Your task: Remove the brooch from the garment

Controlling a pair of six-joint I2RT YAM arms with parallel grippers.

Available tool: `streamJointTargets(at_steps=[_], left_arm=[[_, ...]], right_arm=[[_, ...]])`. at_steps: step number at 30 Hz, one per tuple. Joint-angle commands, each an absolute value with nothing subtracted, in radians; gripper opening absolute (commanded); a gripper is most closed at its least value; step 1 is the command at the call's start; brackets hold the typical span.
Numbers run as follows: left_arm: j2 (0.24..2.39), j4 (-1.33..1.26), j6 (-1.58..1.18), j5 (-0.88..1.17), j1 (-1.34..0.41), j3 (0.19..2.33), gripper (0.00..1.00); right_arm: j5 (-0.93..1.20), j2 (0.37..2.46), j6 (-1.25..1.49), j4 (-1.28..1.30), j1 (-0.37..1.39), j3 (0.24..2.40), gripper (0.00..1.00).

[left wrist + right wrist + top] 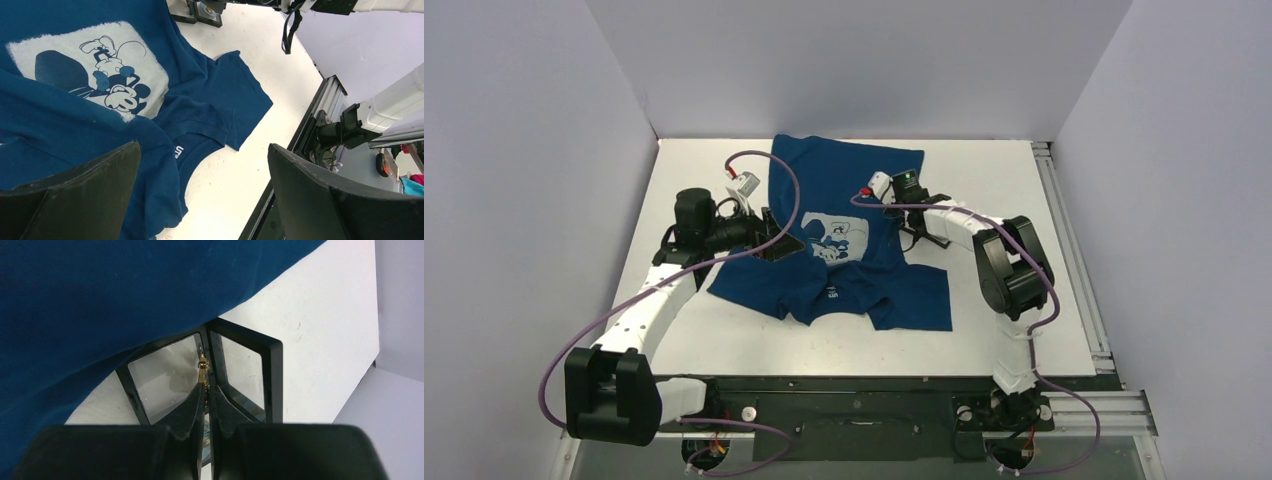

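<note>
The garment (844, 190), a dark blue T-shirt with a pale mouse print (836, 240), lies rumpled on the white table. My left gripper (779, 240) hovers open over its left side; in the left wrist view the fingers (90, 185) stand wide apart above the collar (200, 145) with nothing between them. Off the shirt's right edge, my right gripper (206, 386) is shut on a small gold brooch (202, 365). It holds the brooch at the hinge of an open black display case (272, 375). The shirt's edge (100, 305) drapes just above the case.
The open case (927, 232) stands on bare table right of the shirt. A metal rail (1069, 250) runs along the table's right edge, with walls on three sides. The right arm (390, 105) shows at the right of the left wrist view.
</note>
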State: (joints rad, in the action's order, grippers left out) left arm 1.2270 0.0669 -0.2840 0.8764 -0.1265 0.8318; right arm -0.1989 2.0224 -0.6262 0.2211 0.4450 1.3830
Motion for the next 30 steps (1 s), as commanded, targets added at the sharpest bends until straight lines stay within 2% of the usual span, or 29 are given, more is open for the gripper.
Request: streamJointTargets(at_steps=[1,15,19,25,30], left_arm=[[1.232,0.081,-0.259,0.898,-0.116,0.888,0.96],[1.238,0.147,-0.174,0.872,-0.107,0.912,0.96],[1.249,0.289,0.009,0.769,-0.089,0.967,0.96],[1.323,0.583,0.428,0.635,-0.014,1.085,0.96],[1.449,0.760,0.654,0.553,0.056,1.192,0.99]], right_arm=[[-0.224,2.031,-0.642,0.216,0.460,1.426,0.03],[-0.152,1.981,-0.582,0.276,0.512,1.419,0.35],[-0.089,1.904,-0.525,0.320,0.506,1.420,0.43],[0.078,1.750,-0.461,0.447,0.478,1.390,0.57],[0.180,1.635,-0.475,0.592,0.463,1.333,0.58]])
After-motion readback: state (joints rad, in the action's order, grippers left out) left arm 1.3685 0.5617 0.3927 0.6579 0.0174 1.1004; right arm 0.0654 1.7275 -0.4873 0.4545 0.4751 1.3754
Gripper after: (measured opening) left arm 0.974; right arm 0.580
